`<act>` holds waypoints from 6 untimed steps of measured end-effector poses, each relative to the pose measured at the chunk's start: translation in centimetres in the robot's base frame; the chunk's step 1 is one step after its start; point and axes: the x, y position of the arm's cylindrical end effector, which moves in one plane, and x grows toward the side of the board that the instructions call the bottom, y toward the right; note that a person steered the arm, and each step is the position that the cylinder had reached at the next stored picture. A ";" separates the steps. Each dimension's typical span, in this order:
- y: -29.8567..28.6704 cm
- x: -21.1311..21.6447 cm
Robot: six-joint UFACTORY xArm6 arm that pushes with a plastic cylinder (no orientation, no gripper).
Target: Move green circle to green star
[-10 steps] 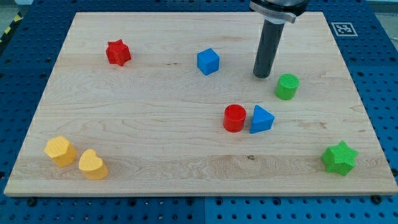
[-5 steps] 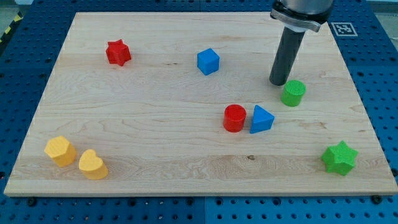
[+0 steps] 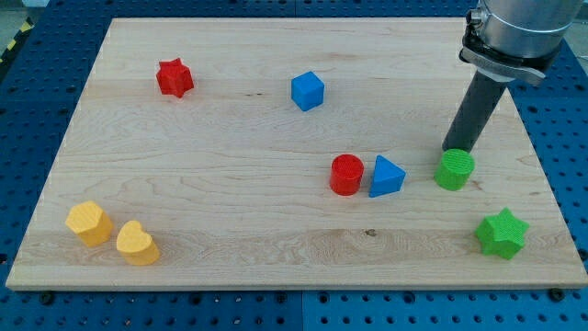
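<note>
The green circle sits on the wooden board at the view's right, right of the blue triangle. The green star lies below and to the right of it, near the board's lower right corner, a short gap apart. My tip stands just above the green circle, touching its upper edge. The dark rod rises from there to the view's upper right.
A red circle sits just left of the blue triangle. A blue cube is at upper centre and a red star at upper left. Two yellow blocks sit at lower left. The board's right edge is close.
My tip has moved right and down. The green circle has slid down and right, closer to the green star. The other blocks have not moved.
</note>
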 end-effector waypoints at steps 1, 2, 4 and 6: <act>-0.4 0.1; -2.7 0.1; -3.2 0.2; -3.1 4.3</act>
